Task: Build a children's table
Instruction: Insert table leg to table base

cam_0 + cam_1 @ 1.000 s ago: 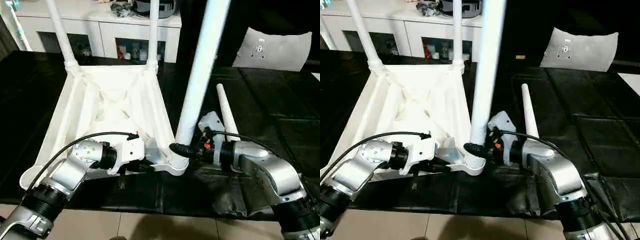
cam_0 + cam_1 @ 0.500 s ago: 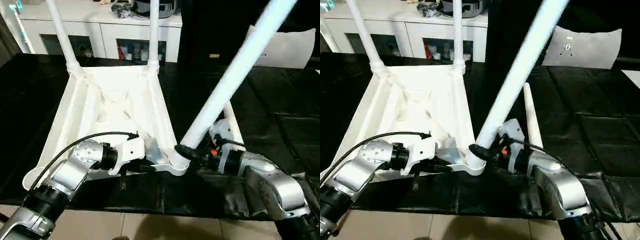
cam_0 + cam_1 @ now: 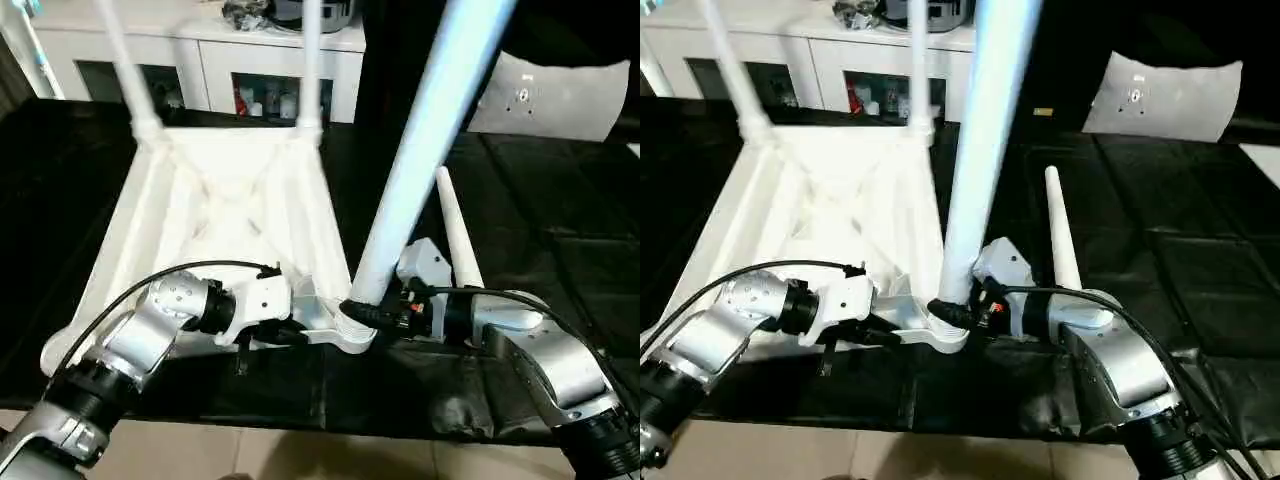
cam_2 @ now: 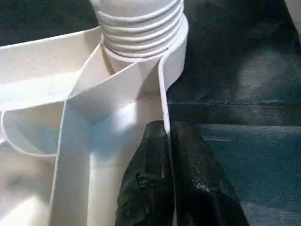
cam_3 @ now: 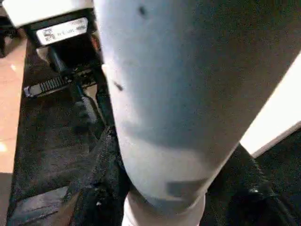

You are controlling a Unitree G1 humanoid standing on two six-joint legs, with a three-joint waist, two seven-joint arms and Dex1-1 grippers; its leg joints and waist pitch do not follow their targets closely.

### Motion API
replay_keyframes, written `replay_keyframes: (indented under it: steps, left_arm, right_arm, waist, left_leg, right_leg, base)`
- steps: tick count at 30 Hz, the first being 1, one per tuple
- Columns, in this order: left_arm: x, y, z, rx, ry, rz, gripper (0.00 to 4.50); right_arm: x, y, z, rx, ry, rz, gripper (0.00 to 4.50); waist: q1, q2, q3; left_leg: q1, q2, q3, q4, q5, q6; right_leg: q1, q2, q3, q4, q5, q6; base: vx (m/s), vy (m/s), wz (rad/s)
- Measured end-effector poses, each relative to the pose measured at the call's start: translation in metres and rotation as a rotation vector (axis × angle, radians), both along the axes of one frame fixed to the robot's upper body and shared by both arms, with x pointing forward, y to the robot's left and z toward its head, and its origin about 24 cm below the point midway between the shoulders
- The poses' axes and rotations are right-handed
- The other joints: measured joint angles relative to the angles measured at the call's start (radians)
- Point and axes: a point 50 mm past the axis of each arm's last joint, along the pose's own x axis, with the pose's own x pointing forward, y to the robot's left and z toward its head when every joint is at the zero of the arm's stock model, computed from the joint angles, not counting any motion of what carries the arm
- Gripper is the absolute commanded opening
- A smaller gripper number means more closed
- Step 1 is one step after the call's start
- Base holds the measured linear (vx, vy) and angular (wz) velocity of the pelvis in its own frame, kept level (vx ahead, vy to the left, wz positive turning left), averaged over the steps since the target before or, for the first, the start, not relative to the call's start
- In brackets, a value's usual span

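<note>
- Table top (image 3: 230, 215) lies upside down on the black mat (image 3: 560, 250), ribbed underside up, its near edge just ahead of our forearms; we hold it at the near right corner.
- Left gripper (image 4: 165, 136) is clenched on the thin rim wall of the top, one finger each side, just beside the near right corner socket (image 3: 352, 328); it braces the top and has kept its place over the last second.
- Right gripper (image 3: 362, 312) grasps the third leg (image 3: 425, 130) at its base, fingers wrapped round the tube just above the socket; the leg's ribbed foot (image 4: 138, 23) sits in the socket collar.
- Change noted: a second ago this leg stood close to upright; half a second ago it leaned hard toward our right; it now stands nearer upright again, with a lean to the right remaining; we judge this a rocking motion to work the foot down into the socket.
- Whether the foot is fully home we cannot tell; ribs show above the collar, so we judge seating incomplete.
- Fourth leg (image 3: 455, 235) lies loose on the mat just beyond the right forearm, thin end pointing away; it is untouched.
- Near left corner socket (image 3: 55, 355) stands empty; we judge it the fourth leg's place.
- Two far legs (image 3: 312, 60) stand fitted in the far corner sockets, in front of the white cabinets (image 3: 200, 60).
- Assessment: two legs fitted, third in hand, fourth waiting; risk is a skewed push while the leg leans, which could jam the foot or shift the top.
</note>
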Motion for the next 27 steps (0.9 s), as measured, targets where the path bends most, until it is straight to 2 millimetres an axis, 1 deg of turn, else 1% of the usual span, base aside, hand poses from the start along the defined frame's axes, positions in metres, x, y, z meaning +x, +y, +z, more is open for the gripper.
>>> replay_keyframes:
  steps: [3,6,9,12,14,16,20,21,22,23,24,26,27]
  left_arm:
    - [0.004,0.003,0.004,0.015,-0.003,-0.013,0.00]
    - [0.004,0.005,0.007,0.024,-0.004,-0.023,0.00]
    - [0.004,0.008,0.009,0.034,-0.008,-0.031,0.00]
    - [0.003,0.012,0.011,0.035,-0.013,-0.016,0.00]
    - [-0.001,0.018,0.011,0.023,-0.010,0.024,0.00]
    - [-0.002,0.020,0.011,0.018,-0.004,0.051,0.00]
    - [-0.009,0.025,0.012,-0.014,0.015,0.169,0.00]
    - [-0.012,0.025,0.012,-0.025,0.020,0.205,0.00]
    - [-0.016,0.025,0.012,-0.043,0.022,0.264,0.00]
    - [-0.021,0.023,0.011,-0.059,0.022,0.324,0.00]
    - [-0.026,0.018,0.011,-0.077,0.026,0.377,0.00]
    - [-0.031,0.009,0.010,-0.103,0.032,0.477,0.00]
    - [-0.032,0.002,0.011,-0.119,0.033,0.513,0.00]
  right_arm:
    - [-0.001,0.002,0.003,-0.003,-0.015,0.015,1.89]
    - [-0.002,0.004,0.004,0.002,-0.017,0.032,1.89]
    - [-0.003,0.007,0.004,0.016,-0.015,0.038,1.89]
    - [-0.001,0.011,0.005,0.029,-0.018,0.039,1.89]
    - [0.001,0.016,0.005,0.052,-0.016,0.030,1.89]
    - [0.002,0.018,0.005,0.060,-0.018,0.020,1.88]
    - [0.005,0.026,0.005,0.099,-0.023,-0.027,1.88]
    - [0.006,0.028,0.005,0.108,-0.025,-0.046,1.88]
    - [0.008,0.030,0.005,0.123,-0.030,-0.079,1.88]
    - [0.011,0.031,0.004,0.145,-0.026,-0.126,1.88]
    - [0.014,0.033,0.004,0.159,-0.024,-0.160,1.88]
    - [0.022,0.034,0.005,0.183,-0.026,-0.243,1.88]
    - [0.027,0.034,0.005,0.189,-0.027,-0.284,1.88]
  waist:
    - [-0.008,-0.002,0.005]
    - [-0.019,-0.003,0.007]
    - [-0.025,-0.004,0.008]
    - [-0.032,-0.005,0.015]
    - [-0.043,-0.005,0.019]
    - [-0.050,-0.002,0.022]
    - [-0.063,0.006,0.031]
    - [-0.069,0.006,0.033]
    - [-0.080,0.006,0.034]
    - [-0.088,0.005,0.035]
    - [-0.101,0.004,0.036]
    - [-0.113,0.003,0.040]
    - [-0.117,0.002,0.045]
  left_leg:
    - [0.000,-0.001,0.000,0.000,0.000,0.000]
    - [0.000,-0.001,0.000,-0.002,0.000,0.000]
    - [0.000,-0.001,0.000,-0.005,0.000,0.000]
    - [0.000,-0.001,0.000,-0.006,0.000,0.000]
    - [-0.001,-0.001,0.000,-0.006,0.000,0.000]
    - [0.000,-0.002,0.000,-0.007,0.000,0.000]
    - [-0.002,-0.003,-0.002,-0.008,0.000,0.000]
    - [-0.002,-0.004,-0.002,-0.009,0.000,0.000]
    - [-0.003,-0.005,-0.002,-0.009,0.000,0.000]
    - [-0.005,-0.007,-0.003,-0.008,0.000,0.000]
    - [-0.004,-0.007,-0.004,-0.008,0.000,0.000]
    - [-0.003,-0.010,-0.008,-0.008,0.000,0.000]
    - [-0.004,-0.010,-0.011,-0.009,0.000,0.000]
  right_leg:
    - [-0.001,0.000,0.001,-0.001,0.000,0.000]
    - [-0.001,0.000,0.001,-0.001,0.000,0.000]
    - [-0.002,0.000,0.001,-0.001,-0.001,0.001]
    - [-0.004,0.000,0.001,-0.001,-0.001,0.001]
    - [-0.006,0.000,0.001,-0.001,-0.003,0.001]
    - [-0.006,0.000,0.001,-0.001,-0.010,0.001]
    - [-0.008,0.000,0.001,-0.001,-0.035,-0.001]
    - [-0.008,0.000,0.001,-0.001,-0.040,-0.002]
    - [-0.009,-0.001,0.001,-0.003,-0.040,-0.002]
    - [-0.009,-0.002,0.001,-0.004,-0.042,-0.005]
    - [-0.010,-0.002,0.001,-0.006,-0.044,-0.007]
    - [-0.012,-0.002,0.000,-0.011,-0.052,-0.009]
    - [-0.013,-0.001,-0.003,-0.016,-0.056,-0.009]
  base:
    - [0.000,0.000,0.00]
    - [0.000,0.000,0.00]
    - [0.000,0.000,0.00]
    - [0.000,0.000,0.00]
    - [0.000,0.000,0.00]
    - [0.000,0.000,0.00]
    - [0.000,0.000,0.00]
    - [0.000,0.000,0.00]
    - [-0.020,0.042,-0.18]
    - [-0.020,0.042,-0.18]
    - [-0.032,0.047,-0.24]
    - [-0.023,0.050,-0.28]
    - [-0.016,0.049,-0.25]
